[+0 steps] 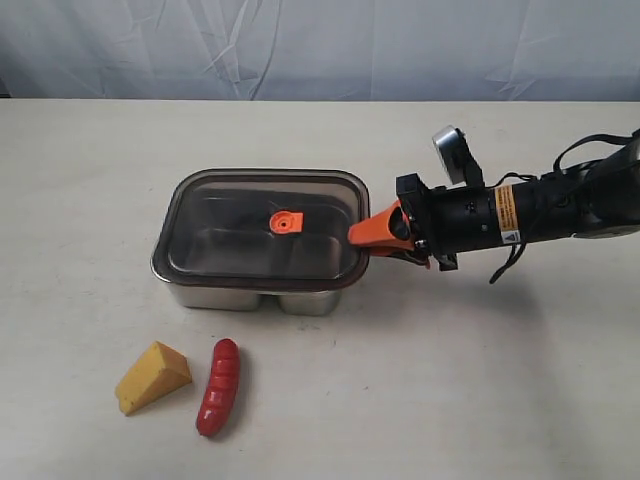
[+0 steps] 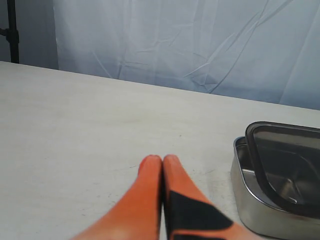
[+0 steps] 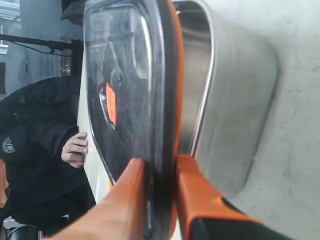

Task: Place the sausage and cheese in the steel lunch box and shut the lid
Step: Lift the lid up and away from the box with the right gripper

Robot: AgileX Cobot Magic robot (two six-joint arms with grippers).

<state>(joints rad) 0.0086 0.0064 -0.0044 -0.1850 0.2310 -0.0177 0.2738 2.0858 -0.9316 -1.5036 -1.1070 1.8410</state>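
Observation:
The dark translucent lid with its orange valve lies over the steel lunch box, raised a little off the rim. My right gripper is shut on the lid's right edge; the right wrist view shows the fingers pinching the lid beside the steel box. The red sausage and the yellow cheese lie side by side on the table in front of the box. My left gripper is shut and empty, well above the table near the box; it is out of the exterior view.
The pale table stretches wide around the box. A white cloth backdrop hangs behind it. A person in a dark jacket shows past the table in the right wrist view.

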